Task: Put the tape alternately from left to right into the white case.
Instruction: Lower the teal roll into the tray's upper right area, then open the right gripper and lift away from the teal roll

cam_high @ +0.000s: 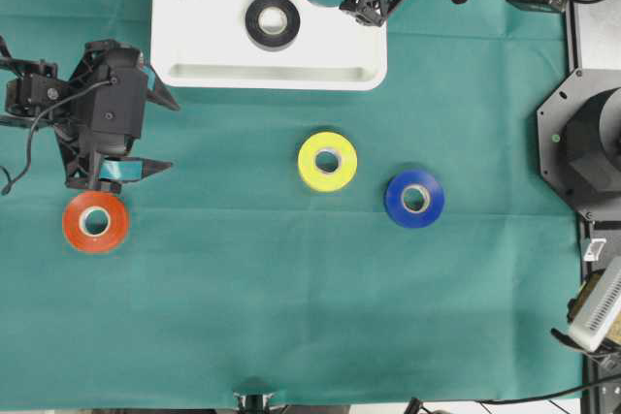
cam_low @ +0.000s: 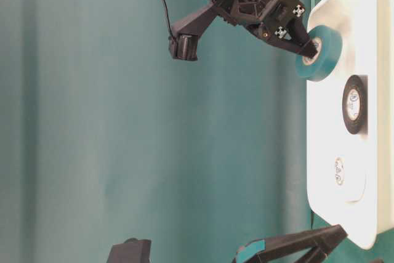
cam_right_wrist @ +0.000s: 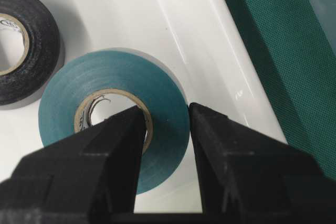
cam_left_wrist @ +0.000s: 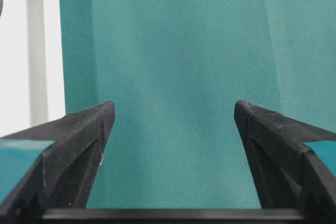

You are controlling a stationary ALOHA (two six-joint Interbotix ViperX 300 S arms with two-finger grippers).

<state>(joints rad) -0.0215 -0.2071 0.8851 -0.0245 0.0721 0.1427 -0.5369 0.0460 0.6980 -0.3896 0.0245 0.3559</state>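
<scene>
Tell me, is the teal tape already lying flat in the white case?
Not yet. The right gripper is shut on the teal tape, which hangs tilted above the white case rim.

Green-clothed table (cam_high: 291, 317) carries white case (cam_high: 175, 46), orange-red roll (cam_high: 95, 222), yellow roll (cam_high: 327, 161), blue roll (cam_high: 414, 199).

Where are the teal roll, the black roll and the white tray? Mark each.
teal roll (cam_right_wrist: 157, 108): right wrist view, its flat teal face.
black roll (cam_high: 273, 38): overhead view, its black ring.
white tray (cam_high: 281, 76): overhead view, its near rim.
</scene>
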